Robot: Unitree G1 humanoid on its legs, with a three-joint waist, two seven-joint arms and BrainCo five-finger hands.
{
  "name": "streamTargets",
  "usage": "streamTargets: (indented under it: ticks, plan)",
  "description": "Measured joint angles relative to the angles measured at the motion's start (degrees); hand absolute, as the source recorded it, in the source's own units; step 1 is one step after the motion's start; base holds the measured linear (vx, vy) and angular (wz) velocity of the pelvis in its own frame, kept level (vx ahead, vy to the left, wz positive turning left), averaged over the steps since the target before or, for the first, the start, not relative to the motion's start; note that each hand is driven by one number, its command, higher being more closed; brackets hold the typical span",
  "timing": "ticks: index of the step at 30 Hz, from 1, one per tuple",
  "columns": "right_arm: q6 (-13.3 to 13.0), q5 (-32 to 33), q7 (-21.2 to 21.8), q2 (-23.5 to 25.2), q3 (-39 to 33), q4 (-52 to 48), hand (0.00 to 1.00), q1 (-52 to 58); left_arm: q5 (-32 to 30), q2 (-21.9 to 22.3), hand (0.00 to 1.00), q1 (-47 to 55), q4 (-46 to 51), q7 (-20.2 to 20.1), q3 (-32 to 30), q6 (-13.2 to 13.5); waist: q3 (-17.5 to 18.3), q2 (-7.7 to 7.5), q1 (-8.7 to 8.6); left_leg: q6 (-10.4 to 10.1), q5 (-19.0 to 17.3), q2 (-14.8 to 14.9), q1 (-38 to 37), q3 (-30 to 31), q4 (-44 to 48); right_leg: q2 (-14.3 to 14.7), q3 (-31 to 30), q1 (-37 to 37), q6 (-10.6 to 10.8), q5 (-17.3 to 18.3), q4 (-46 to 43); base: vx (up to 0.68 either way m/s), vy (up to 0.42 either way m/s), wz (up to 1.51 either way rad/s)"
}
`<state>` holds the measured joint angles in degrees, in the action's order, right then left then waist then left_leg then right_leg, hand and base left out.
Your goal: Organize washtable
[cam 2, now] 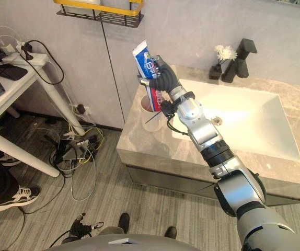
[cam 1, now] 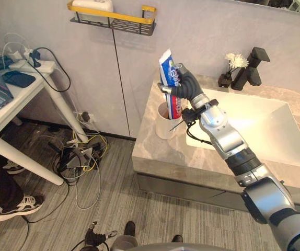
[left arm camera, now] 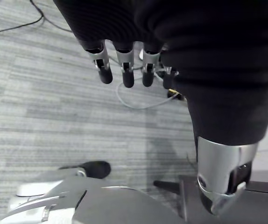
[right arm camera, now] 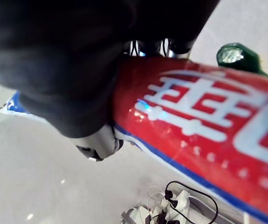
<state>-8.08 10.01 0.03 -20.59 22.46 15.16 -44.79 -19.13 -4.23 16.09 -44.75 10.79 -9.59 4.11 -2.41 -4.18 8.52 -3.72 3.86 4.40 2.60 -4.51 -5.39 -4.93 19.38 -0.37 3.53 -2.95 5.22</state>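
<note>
Red-blue-white toothpaste tube point(cam 1: 168, 65) upright in right hand point(cam 1: 187, 83), fingers curled round its middle, lower end at mouth of white cup point(cam 1: 165, 128). Cup on grey marble counter point(cam 1: 155, 151), left of white basin point(cam 1: 267, 128). Black faucet point(cam 1: 250, 68), flower vase point(cam 1: 227, 76) behind. Yellow-railed shelf point(cam 1: 113, 18) on wall. Left hand point(left arm camera: 124, 70), fingers relaxed, hangs over grey floor point(left arm camera: 40, 107).

I couldn't tell whether the cap end of the toothpaste tube point(cam 1: 167, 65) sat inside the white cup point(cam 1: 164, 128); my right hand point(cam 1: 185, 82) covered the tube's middle.
</note>
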Motion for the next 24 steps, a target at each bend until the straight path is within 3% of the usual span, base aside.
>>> streamTargets:
  ticks: [18, 19, 24]
  plan:
    - [0.0, 0.0, 0.1, 1.4, 0.3, -2.1, 1.00, 5.8, 0.0, 0.0, 0.00, 0.0, 0.1, -0.1, 0.1, -0.1, -0.1, 0.21, 0.07, 0.0, 0.0, 0.0, 0.1, -0.1, 0.0, 0.0, -0.1, -0.1, 0.0, 0.0, 0.0, 0.00, 0.000, 0.00]
    - [0.1, 0.0, 0.1, 1.4, 0.3, -2.1, 0.00, 6.2, 0.0, 0.0, 0.00, 0.0, 0.1, -0.1, 0.1, -0.1, -0.2, 0.25, 0.07, 0.0, 0.0, 0.0, 0.1, -0.1, 0.0, 0.0, -0.1, -0.2, 0.0, 0.0, 0.0, 0.00, 0.000, 0.00]
    - [0.2, 0.0, 0.2, 1.4, 0.3, -2.1, 0.00, 6.5, 0.0, 0.0, 0.00, 0.1, 0.5, -0.2, 0.3, -0.2, -0.3, 0.53, 0.07, 0.0, 0.0, 0.0, 0.1, -0.2, 0.0, 0.0, -0.2, -0.3, 0.0, 0.0, 0.0, 0.00, 0.000, 0.00]
